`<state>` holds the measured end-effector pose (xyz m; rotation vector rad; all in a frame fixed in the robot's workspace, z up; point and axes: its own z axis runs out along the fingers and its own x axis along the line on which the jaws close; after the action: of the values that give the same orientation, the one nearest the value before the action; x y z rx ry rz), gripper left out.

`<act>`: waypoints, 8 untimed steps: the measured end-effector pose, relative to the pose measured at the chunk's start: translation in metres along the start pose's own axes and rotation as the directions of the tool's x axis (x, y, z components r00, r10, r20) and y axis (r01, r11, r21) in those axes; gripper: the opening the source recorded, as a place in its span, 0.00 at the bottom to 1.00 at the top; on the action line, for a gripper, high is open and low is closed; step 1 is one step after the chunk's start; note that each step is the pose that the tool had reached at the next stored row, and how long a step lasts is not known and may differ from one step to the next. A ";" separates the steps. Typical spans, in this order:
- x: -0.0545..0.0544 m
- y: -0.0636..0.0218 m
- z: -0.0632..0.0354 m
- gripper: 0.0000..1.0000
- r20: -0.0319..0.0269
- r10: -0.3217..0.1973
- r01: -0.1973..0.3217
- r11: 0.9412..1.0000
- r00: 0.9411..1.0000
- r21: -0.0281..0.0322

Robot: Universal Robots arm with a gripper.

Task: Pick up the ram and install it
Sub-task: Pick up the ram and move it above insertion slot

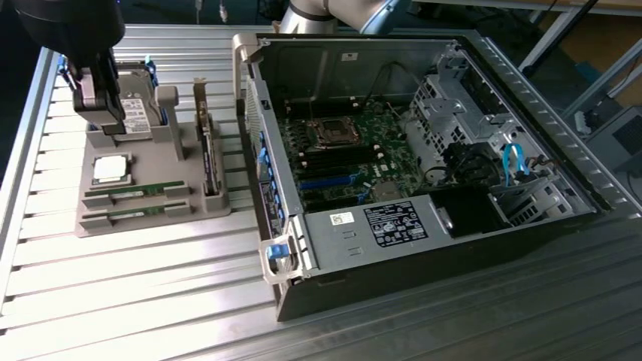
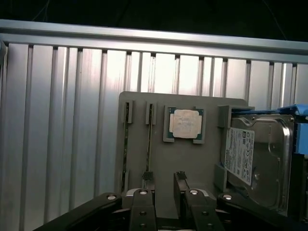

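Observation:
Two green ram sticks lie on edge in slots of a grey holder [image 1: 150,226]: one ram stick [image 1: 132,191] nearer the middle, the other [image 1: 125,214] by the holder's near edge. In the wrist view they show as thin lines, one [image 2: 150,139] beside the other [image 2: 126,144]. My gripper [image 1: 104,120] hangs above the holder's far end, over the hard drive, apart from the ram. The wrist view has the gripper [image 2: 163,179] open, with nothing between its fingers [image 2: 147,180].
The holder also carries a square silver processor [image 1: 110,168], a hard drive [image 1: 140,101] and an upright dark expansion card [image 1: 209,158]. On the exterior view's right lies an open computer case [image 1: 301,263] with its motherboard [image 1: 346,162] exposed. All rest on a ribbed aluminium table [image 1: 131,301].

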<state>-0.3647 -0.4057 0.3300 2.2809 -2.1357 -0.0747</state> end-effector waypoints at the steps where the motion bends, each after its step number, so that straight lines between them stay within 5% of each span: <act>1: 0.000 -0.0001 0.0019 0.30 0.000 0.000 0.000 1.000 1.000 0.000; 8: 0.000 -0.0006 0.0170 0.30 0.000 -0.004 0.004 1.000 1.000 0.000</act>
<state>-0.3649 -0.4057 0.3130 2.2848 -2.1315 -0.0746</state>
